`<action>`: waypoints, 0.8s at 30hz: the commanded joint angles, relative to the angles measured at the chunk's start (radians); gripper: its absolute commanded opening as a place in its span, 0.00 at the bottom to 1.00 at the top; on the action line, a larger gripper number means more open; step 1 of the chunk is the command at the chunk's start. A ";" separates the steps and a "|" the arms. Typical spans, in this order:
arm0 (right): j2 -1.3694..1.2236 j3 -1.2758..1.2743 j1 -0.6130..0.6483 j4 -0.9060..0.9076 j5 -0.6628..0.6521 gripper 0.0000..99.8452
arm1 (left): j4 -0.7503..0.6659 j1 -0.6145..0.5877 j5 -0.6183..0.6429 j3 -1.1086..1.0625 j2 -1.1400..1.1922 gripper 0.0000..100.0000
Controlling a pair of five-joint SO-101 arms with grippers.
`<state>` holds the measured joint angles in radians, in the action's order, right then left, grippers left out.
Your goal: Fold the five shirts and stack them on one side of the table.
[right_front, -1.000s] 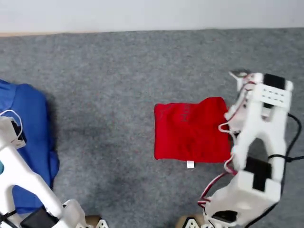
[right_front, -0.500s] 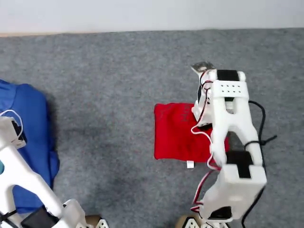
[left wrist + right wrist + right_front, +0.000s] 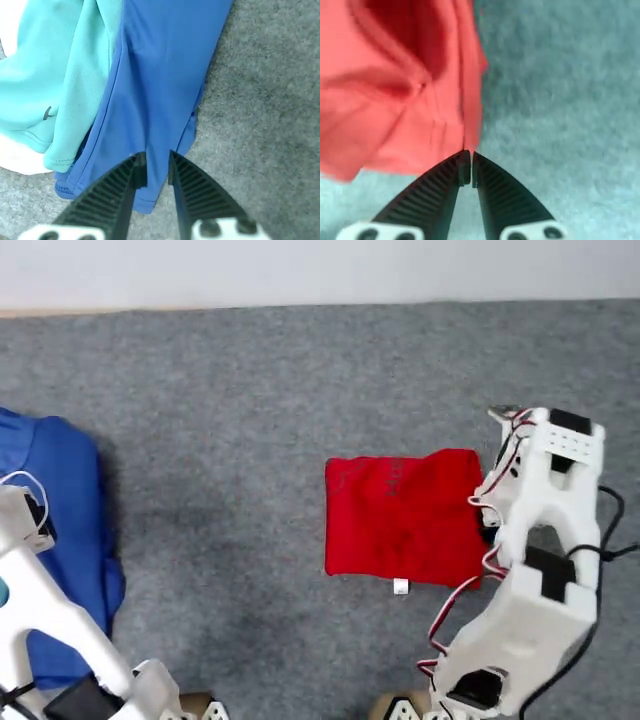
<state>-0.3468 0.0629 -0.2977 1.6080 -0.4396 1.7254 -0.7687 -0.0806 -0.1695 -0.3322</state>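
While the folded red shirt (image 3: pixel 405 520) lies just 3 o'clock of the table's (image 3: pixel 220 390) centre, I hold the right gripper (image 3: pixel 467 162) at its 3 o'clock edge, jaws together. The left gripper (image 3: pixel 157 167), jaws slightly apart, hangs over the blue shirt (image 3: pixel 65 530) at 9 o'clock. Folding looks done; next comes a smoothing sweep over the red shirt toward 9 o'clock.
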 commanded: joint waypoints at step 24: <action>-0.047 0.028 0.426 -0.031 0.319 0.01 | 0.020 0.003 -0.005 0.008 -0.037 0.09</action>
<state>-0.3867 0.0644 0.2133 1.5742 -0.1174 1.7269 -0.7687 -0.0806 -0.1695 -0.3322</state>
